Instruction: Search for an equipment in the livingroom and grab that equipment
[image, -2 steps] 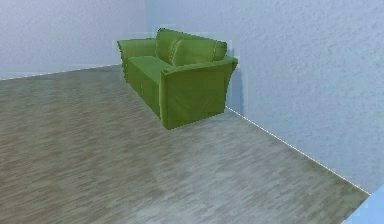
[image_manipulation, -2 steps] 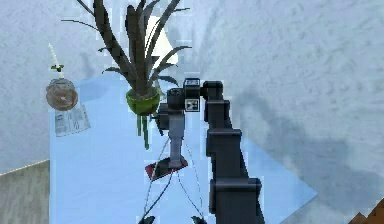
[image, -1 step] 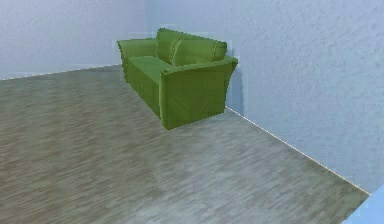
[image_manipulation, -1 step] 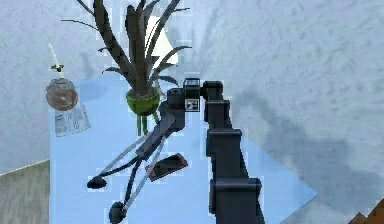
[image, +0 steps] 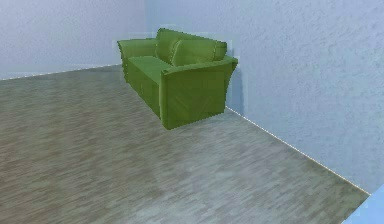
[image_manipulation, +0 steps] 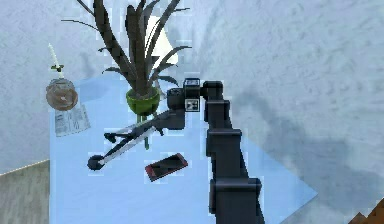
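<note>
On the pale blue table (image_manipulation: 110, 195), a round green pot (image_manipulation: 143, 99) holds a dark spiky-leaved plant (image_manipulation: 125, 40). Left of it, a clear round glass vessel (image_manipulation: 62, 95) has brownish contents. The gripper (image_manipulation: 168, 120) is beside the pot, a long dark knob-ended piece reaching down-left over the table. I cannot tell whether the fingers hold anything.

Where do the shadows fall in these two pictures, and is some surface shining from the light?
Forward view: the green sofa throws a shadow on the wall beside it; the wooden floor shows a pale sheen lower down. Arm side view: grey shadows lie on the wall right of the arm; the pale blue table shows no glare.
</note>
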